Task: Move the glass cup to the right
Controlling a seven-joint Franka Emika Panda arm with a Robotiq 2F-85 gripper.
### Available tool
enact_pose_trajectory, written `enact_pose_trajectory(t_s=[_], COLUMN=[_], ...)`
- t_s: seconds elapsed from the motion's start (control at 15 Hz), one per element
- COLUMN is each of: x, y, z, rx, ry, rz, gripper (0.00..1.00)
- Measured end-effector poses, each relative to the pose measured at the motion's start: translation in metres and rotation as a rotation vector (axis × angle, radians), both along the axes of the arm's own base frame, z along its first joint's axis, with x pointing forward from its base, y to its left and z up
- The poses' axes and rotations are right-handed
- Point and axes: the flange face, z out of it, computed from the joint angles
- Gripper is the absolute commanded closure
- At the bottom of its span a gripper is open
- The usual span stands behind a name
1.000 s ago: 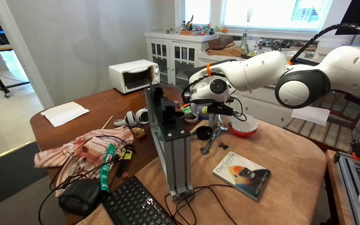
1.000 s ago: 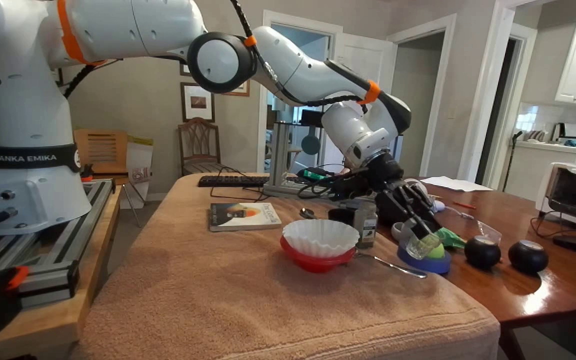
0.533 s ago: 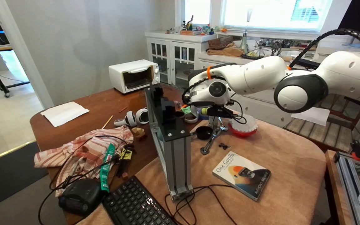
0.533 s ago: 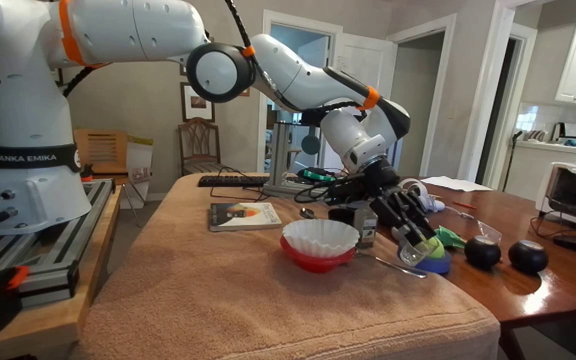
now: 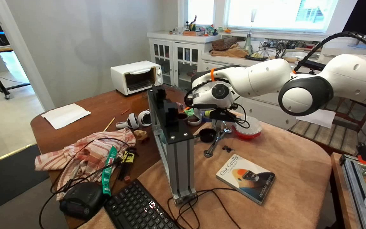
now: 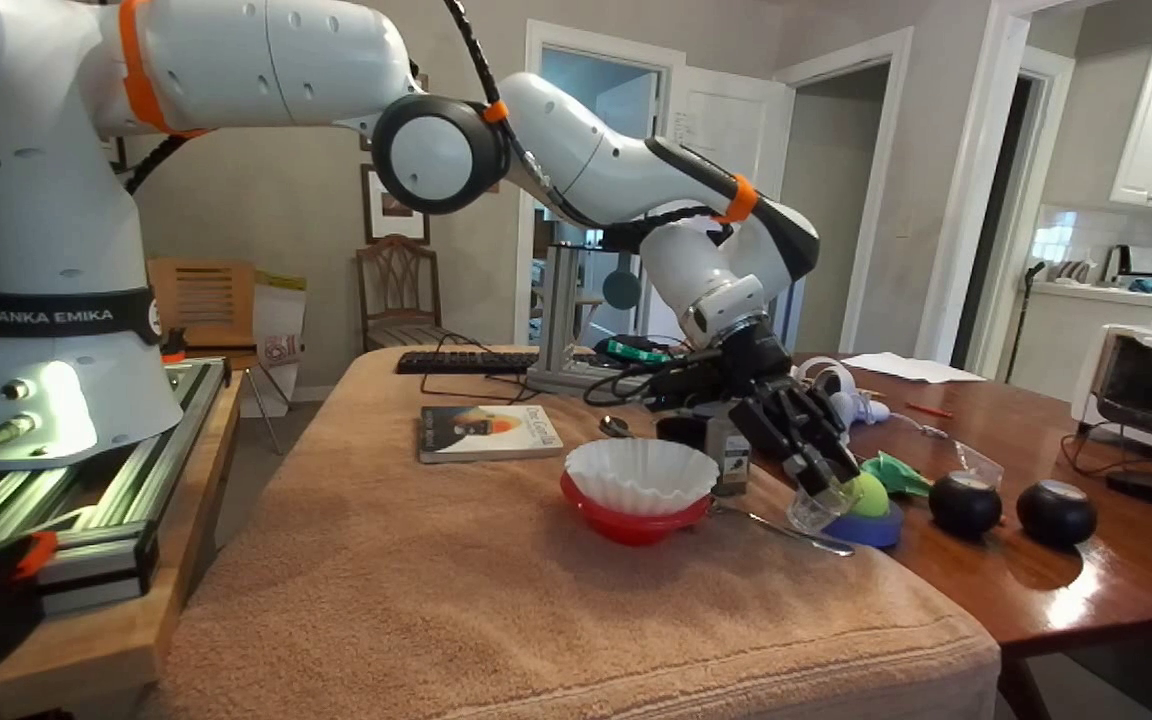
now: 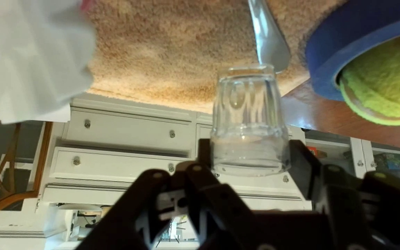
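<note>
The clear glass cup (image 7: 248, 104) is held between the two pads of my gripper (image 7: 250, 152) in the wrist view. Both pads touch its sides near one end, and the other end points away from the gripper. In an exterior view the glass cup (image 6: 812, 510) hangs tilted below the gripper (image 6: 831, 487), just beside the blue ring (image 6: 871, 531) and over the metal handle (image 6: 801, 538). I cannot tell whether it touches the towel or the handle. In the exterior view with the keyboard (image 5: 138, 206), the cup and fingertips are hidden.
A green ball (image 6: 869, 495) sits in the blue ring. A red bowl (image 6: 636, 525) with a white paper filter (image 6: 641, 475) stands on the towel (image 6: 536, 610). A labelled jar (image 6: 733, 462) stands behind it. Two black round holders (image 6: 966, 505) are on the wooden table.
My gripper has moved down and slightly toward the red bowl with the glass cup in it. The arm has lowered. A bright light now shines on the robot's base.
</note>
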Motion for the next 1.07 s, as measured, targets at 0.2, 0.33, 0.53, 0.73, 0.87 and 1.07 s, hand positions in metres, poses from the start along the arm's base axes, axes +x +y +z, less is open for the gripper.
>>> enact_pose_trajectory(t_s=[0.2, 0.33, 0.53, 0.73, 0.87, 1.07], x=[-0.001, -0.001, 0.000, 0.007, 0.013, 0.025], y=[-0.001, -0.002, -0.005, -0.006, -0.005, -0.005], z=[0.000, 0.001, 0.009, 0.028, 0.050, 0.100], rx=[0.023, 0.037, 0.061, 0.085, 0.112, 0.155], ry=[-0.008, -0.013, -0.031, -0.063, -0.084, -0.092], rz=[-0.013, -0.023, -0.036, -0.032, -0.018, 0.074], gripper=[0.00, 0.00, 0.00, 0.00, 0.00, 0.00])
